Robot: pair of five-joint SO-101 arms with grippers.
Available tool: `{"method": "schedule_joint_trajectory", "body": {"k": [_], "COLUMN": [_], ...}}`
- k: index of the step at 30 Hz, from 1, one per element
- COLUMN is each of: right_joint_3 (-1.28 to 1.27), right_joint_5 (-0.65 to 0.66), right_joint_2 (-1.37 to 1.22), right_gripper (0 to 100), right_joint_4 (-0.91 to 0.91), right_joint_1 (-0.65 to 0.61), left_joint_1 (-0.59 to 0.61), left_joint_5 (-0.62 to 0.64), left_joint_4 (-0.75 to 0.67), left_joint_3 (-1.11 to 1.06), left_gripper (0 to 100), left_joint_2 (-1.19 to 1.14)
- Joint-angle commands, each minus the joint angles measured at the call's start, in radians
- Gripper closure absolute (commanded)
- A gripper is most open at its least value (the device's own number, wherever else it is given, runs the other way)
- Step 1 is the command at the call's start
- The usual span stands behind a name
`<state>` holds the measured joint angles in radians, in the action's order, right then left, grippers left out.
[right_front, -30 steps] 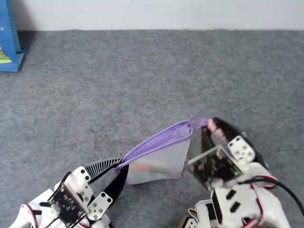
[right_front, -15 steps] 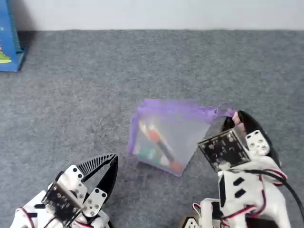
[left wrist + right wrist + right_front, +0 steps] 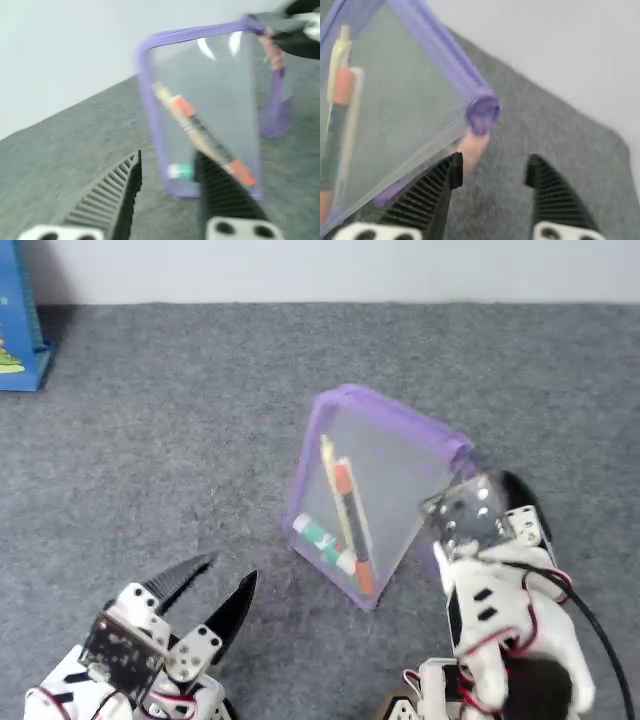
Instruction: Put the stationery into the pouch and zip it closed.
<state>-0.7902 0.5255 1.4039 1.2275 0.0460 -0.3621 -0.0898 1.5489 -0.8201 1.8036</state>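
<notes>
The right gripper is released: its two black fingers stand apart and the grey carpet is visible between them. Just in front of the fingers is a corner of the pouch, where the purple zip band ends in a small round knob. A pink tab hangs under this knob, very close to one finger; I cannot tell if it touches the finger.

The left gripper is also released, with its fingers spread wide and nothing between them. It is well above the carpet at the near side of the table and points toward the pouch, apart from it.

The pouch is between the two arms and a little further from them, nearer to the right one. It is transparent with a purple border, and it is in the air above the carpet, tilted, with the zip band on top. The stationery is inside – a pen with orange ends and a dark body, a pale yellow pen beside it, and a small white and green item at the bottom edge. All three lie against the clear wall of the pouch.

Far from this, at the back corner of the carpet on the left arm's side, is a blue box, and behind the carpet – a white wall.
</notes>
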Motion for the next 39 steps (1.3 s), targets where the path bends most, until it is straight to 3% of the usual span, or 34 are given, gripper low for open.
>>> {"method": "schedule_joint_trajectory", "body": {"k": [1, 14, 16, 20, 23, 29, 39], "right_joint_3": [-0.023, -0.025, -0.026, -0.04, -0.107, -0.344, -0.62], "right_joint_5": [-0.08, -0.356, -0.407, -0.43, -0.434, -0.428, -0.428], "right_joint_2": [0.002, 0.002, 0.002, 0.002, 0.002, 0.002, 0.004], "right_gripper": [71.8, 72.9, 78.6, 99.5, 94.4, 98.7, 99.0], "right_joint_4": [-0.033, 0.159, 0.188, 0.189, 0.188, 0.068, -0.136], "right_joint_1": [0.038, 0.036, 0.036, 0.036, 0.036, 0.038, 0.036], "left_joint_1": [0.137, 0.284, 0.285, 0.285, 0.285, 0.284, 0.285], "left_joint_5": [-0.003, -0.005, -0.005, -0.005, -0.006, -0.075, -0.098], "left_joint_4": [-0.015, -0.097, -0.117, -0.117, -0.117, -0.123, -0.196], "left_joint_3": [-0.001, -0.159, -0.216, -0.283, -0.292, -0.352, -0.418], "left_gripper": [73, 73, 73, 73, 80, 99, 99], "left_joint_2": [-0.009, -0.009, -0.011, -0.011, -0.011, -0.011, -0.011]}}
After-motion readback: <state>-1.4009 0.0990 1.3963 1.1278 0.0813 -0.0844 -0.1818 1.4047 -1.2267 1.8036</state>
